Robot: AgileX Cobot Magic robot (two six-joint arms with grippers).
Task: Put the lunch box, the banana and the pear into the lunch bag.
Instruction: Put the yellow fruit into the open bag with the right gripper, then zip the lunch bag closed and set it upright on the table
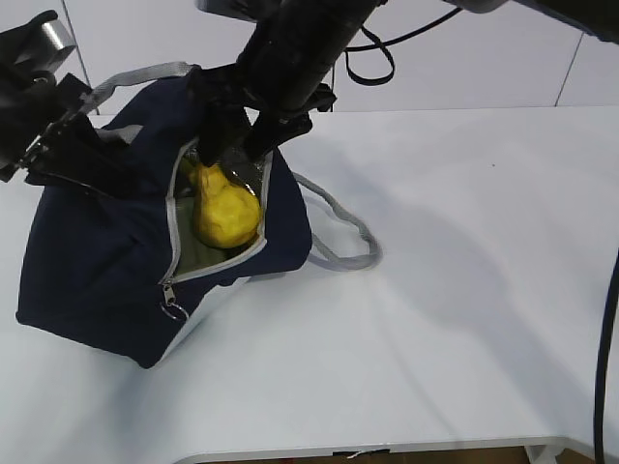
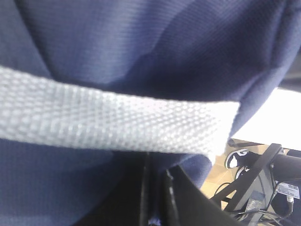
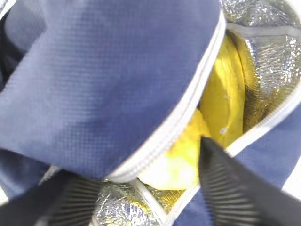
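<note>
A: Far left, the left pincer is pressed together on the lunch bag, pinching fabric by the grey webbing handle.

B: And the pear?

A: In the bag's unzipped mouth, on the foil lining, just below the right pincer, whose fingers stand spread, one either side of the zipper edge.

B: The banana?

A: Beside the pear, inside. A navy flap blocks much of the opening. Right of it, a second handle on the white worktop.
</note>
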